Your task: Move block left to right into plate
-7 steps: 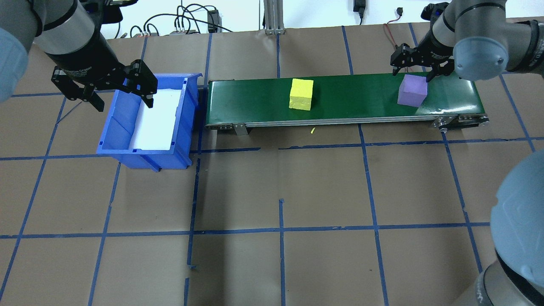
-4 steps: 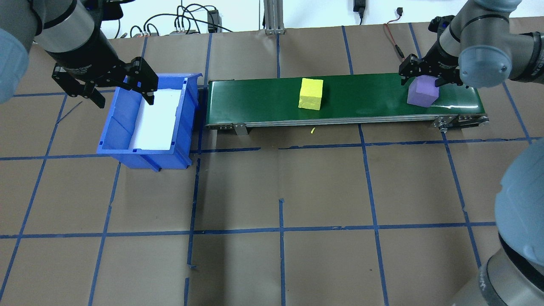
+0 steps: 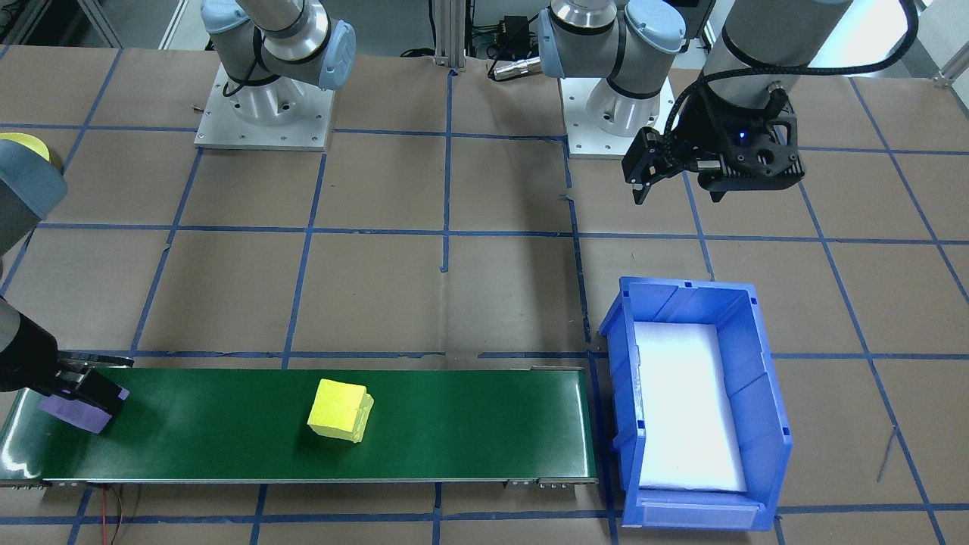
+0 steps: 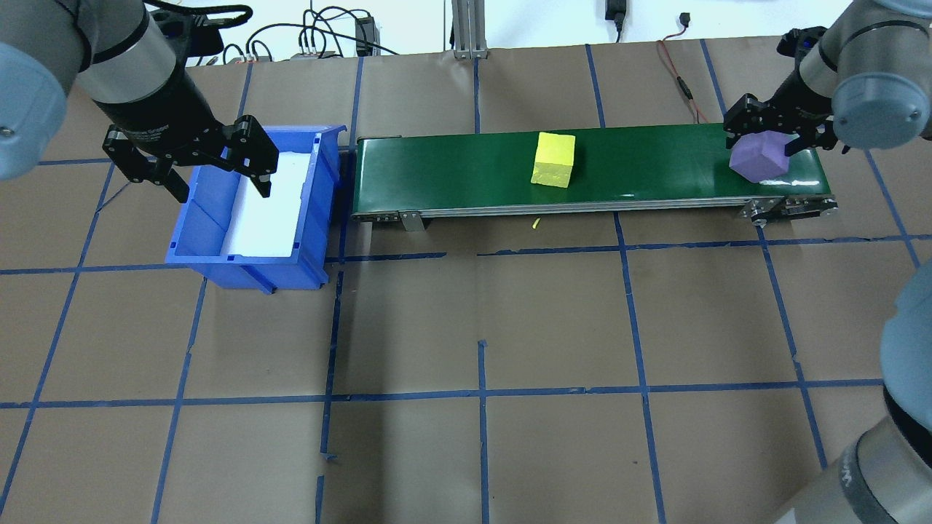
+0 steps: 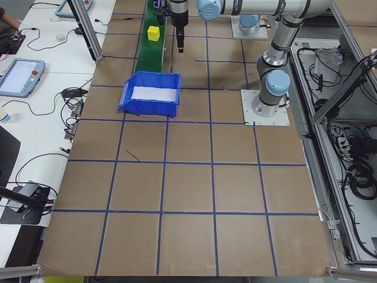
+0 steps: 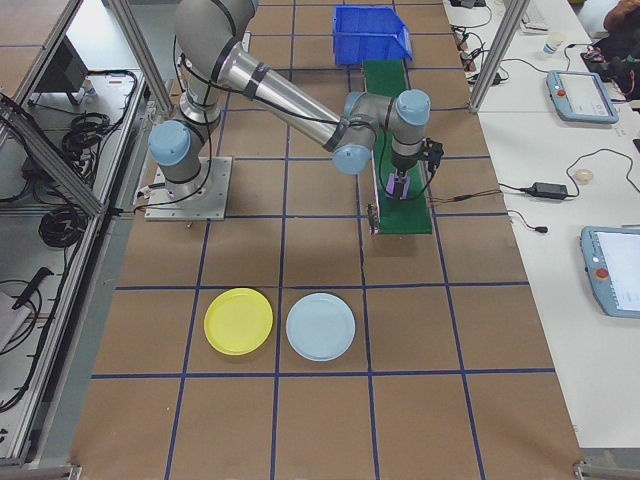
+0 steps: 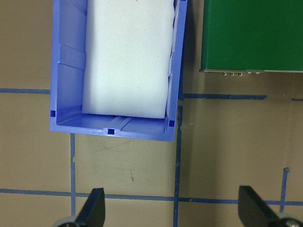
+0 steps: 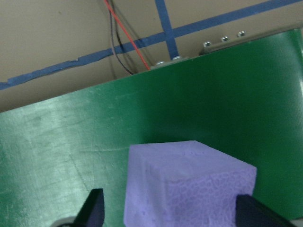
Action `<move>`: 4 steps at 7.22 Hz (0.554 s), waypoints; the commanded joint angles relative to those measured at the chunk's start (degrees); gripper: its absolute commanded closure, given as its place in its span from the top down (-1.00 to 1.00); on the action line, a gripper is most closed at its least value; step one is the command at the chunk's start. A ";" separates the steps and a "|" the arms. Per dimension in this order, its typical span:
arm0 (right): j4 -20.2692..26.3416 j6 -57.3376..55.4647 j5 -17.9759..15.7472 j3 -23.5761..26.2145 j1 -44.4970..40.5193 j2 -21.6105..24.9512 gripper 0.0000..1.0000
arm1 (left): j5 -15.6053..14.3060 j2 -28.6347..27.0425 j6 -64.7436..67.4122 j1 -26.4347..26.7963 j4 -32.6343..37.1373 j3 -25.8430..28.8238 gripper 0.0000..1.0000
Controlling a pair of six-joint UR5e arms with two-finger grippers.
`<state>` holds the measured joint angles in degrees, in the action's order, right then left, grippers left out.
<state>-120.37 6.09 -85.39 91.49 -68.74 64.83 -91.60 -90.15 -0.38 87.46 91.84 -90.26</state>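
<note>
Now right end effector (image 4: 780,135) open, straddling purple block (image 4: 759,161) on belt (image 4: 466,178)

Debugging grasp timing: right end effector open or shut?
Open. Right end effector fingers sit spread either side of the purple block, gap visible beside one.

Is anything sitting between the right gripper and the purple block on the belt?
Nothing visible does. The right gripper is directly over the purple block, its jaws straddling it with only green belt around.
</note>
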 commanded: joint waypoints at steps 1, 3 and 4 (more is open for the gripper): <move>0.75 3.56 0.05 0.18 3.16 0.13 0.99 | 0.02 -0.91 -0.58 0.07 -1.57 1.40 1.00; 0.49 5.68 -0.12 1.57 4.05 0.04 0.97 | -0.07 -0.82 -4.10 -0.19 -1.22 1.58 1.00; 0.40 6.38 -0.04 1.76 5.19 0.04 0.70 | 0.02 -0.82 -3.93 -0.10 -1.57 1.32 1.00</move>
<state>-119.84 11.48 -85.44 92.79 -64.64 64.88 -91.70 -90.99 -3.86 87.37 90.55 -88.86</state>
